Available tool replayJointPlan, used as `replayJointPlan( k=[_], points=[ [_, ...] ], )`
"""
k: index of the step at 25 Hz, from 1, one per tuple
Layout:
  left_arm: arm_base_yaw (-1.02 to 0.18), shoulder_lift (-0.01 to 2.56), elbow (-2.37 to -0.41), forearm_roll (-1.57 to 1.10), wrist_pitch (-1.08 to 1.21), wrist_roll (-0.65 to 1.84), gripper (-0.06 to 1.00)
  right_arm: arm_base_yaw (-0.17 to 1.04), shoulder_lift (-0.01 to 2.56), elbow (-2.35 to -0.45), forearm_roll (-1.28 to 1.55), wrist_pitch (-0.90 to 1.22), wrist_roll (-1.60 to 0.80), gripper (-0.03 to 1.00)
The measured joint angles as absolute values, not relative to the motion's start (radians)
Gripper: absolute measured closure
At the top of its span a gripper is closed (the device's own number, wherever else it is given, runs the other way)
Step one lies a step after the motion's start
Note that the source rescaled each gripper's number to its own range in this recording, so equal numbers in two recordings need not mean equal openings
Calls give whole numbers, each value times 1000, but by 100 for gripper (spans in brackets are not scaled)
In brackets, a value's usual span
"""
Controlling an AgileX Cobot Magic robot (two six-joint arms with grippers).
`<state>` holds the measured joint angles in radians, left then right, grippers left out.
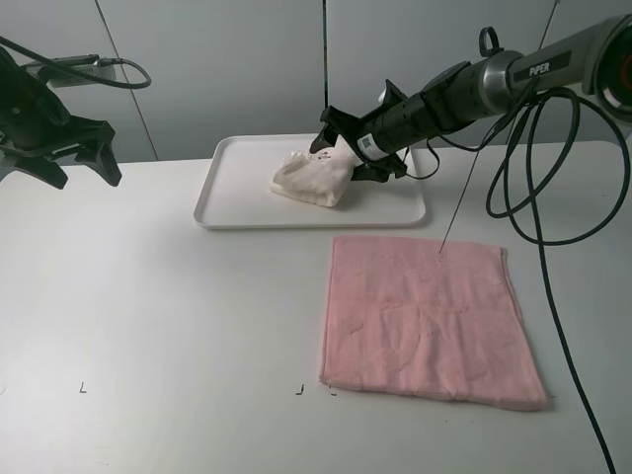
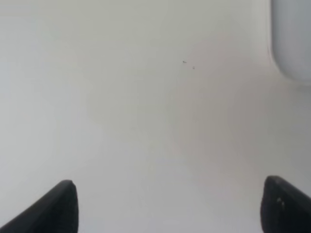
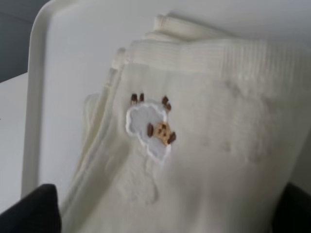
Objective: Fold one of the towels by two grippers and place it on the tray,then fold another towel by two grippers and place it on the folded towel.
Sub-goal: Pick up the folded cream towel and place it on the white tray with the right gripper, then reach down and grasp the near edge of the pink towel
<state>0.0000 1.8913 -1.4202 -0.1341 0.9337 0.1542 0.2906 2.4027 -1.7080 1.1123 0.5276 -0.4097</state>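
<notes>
Presently: folded towel on tray; right gripper spread wide astride it; left gripper wide open, empty.

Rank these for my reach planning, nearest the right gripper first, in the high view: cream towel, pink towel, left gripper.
1. cream towel, on the tray, just under the right gripper.
2. pink towel, flat, nearer the camera.
3. left gripper, far left.

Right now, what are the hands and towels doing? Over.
Left hand open, aside. Right hand open at cream towel on tray. Pink towel flat, untouched.
</notes>
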Motion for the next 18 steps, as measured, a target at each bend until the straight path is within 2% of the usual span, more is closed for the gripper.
replayJointPlan(
  k=[5,11,14,18],
  points=[
    [0,1891,-1420,-134,938,155,-2,291,2360,-1708,954,534,-409,-3],
    [0,1891,-1420,-166,946,183,-2,291,2213,-1692,644,568,-268,-3],
    [0,1891,-1420,-218,959,239,-2,291,2125,-1614,524,568,-230,-3],
    [0,1886,-1420,-297,982,298,-2,291,1997,-1422,428,550,-213,-3]
  ],
)
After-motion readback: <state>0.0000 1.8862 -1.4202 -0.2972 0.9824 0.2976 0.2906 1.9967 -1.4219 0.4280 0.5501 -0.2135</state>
